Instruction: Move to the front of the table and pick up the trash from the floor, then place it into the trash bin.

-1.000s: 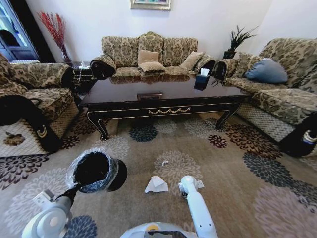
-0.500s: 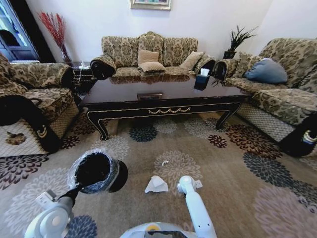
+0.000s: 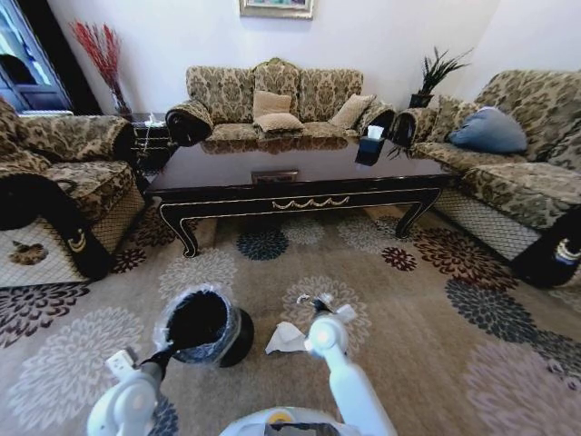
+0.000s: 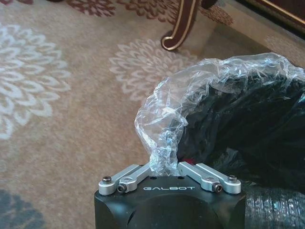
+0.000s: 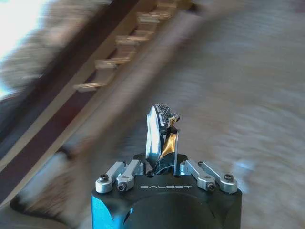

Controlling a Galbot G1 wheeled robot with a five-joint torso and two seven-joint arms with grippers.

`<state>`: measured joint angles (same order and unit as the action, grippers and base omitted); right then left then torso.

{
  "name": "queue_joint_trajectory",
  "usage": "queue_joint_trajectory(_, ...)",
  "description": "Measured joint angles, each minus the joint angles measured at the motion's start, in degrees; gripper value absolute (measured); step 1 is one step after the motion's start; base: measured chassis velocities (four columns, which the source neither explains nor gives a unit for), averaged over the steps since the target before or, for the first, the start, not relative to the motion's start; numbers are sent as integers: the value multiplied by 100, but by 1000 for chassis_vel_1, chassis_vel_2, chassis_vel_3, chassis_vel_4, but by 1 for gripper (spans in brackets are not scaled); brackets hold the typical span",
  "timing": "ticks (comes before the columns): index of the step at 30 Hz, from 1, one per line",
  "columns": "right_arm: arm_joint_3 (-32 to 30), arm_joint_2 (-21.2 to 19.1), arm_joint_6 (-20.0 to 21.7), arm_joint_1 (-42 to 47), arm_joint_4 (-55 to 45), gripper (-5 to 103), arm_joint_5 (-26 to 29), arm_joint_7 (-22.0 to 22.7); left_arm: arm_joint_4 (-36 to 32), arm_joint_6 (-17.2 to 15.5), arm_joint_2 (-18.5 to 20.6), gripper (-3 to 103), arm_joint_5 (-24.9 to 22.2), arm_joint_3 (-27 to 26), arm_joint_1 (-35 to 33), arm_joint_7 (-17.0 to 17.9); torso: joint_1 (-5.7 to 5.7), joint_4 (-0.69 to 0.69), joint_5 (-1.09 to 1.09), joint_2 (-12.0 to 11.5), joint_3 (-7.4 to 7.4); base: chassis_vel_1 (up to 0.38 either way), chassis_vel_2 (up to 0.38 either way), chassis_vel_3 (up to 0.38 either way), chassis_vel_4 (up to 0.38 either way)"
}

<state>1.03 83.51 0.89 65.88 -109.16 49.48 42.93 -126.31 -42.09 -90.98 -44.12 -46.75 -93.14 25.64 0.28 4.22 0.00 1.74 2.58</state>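
Observation:
The trash bin [image 3: 204, 325] [image 4: 248, 124], black with a crinkled clear liner, stands on the carpet in front of the table [image 3: 300, 173]. My left gripper [image 3: 166, 356] [image 4: 164, 161] is shut on a pinch of the liner at the bin's near rim. A crumpled white tissue [image 3: 286, 338] lies on the carpet just right of the bin. My right gripper [image 3: 320, 302] [image 5: 162, 114] is lifted off the floor right of the tissue, shut on a small dark shiny scrap of trash [image 5: 167, 140].
Patterned sofas [image 3: 277, 95] ring the table on three sides. A dark tissue box [image 3: 370, 141] sits on the tabletop. A carved table leg [image 4: 183, 24] stands beyond the bin. Open carpet [image 3: 436, 345] stretches to the right.
My left arm has brought the bin to the right, closer to the tissue. My right gripper has risen from the floor and swung left and forward, fast enough to blur its view.

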Motion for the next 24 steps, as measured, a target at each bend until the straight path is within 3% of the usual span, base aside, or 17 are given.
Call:
queue_joint_trajectory(2, 535, -138, -239, -131, 98, 27, -692, -426, 0, -1, -38, 2, 45, 58, 13, 6, 0, 0, -1, 0, 0, 0, 0, 0, 0)
queue_joint_trajectory(3, 535, -138, -239, -131, 98, 27, -692, -426, 0, -1, -38, 2, 45, 58, 13, 6, 0, 0, -1, 0, 0, 0, 0, 0, 0)
queue_joint_trajectory(7, 1357, -271, -1294, -311, 409, 27, -1684, -1411, -2, 0, -38, 2, 33, 26, 59, 12, 0, 0, 0, 0, 0, 0, 0, 0, 0)
queue_joint_trajectory(8, 1357, -271, -1294, -311, 409, 27, -1684, -1411, -2, 0, -38, 2, 33, 26, 59, 12, 0, 0, 0, 0, 0, 0, 0, 0, 0)
queue_joint_trajectory(11, 1818, -364, -2025, -441, 662, 27, -2325, -2011, -42, -1, 22, 2, -45, -62, 58, 26, 0, 0, -1, 0, 0, 0, 0, 0, 0)
queue_joint_trajectory(20, 2457, -569, -2546, -696, 1104, 27, -3621, -2260, -116, -5, 23, 2, -98, -94, 40, 32, 0, -2, -6, -1, 0, 0, 0, 0, 0)
queue_joint_trajectory(24, 2524, -604, -2635, -711, 1263, 27, -3737, -2259, -174, -5, 21, 2, -129, -96, 45, 41, 0, -1, -5, -1, 0, 0, 0, 0, 0)
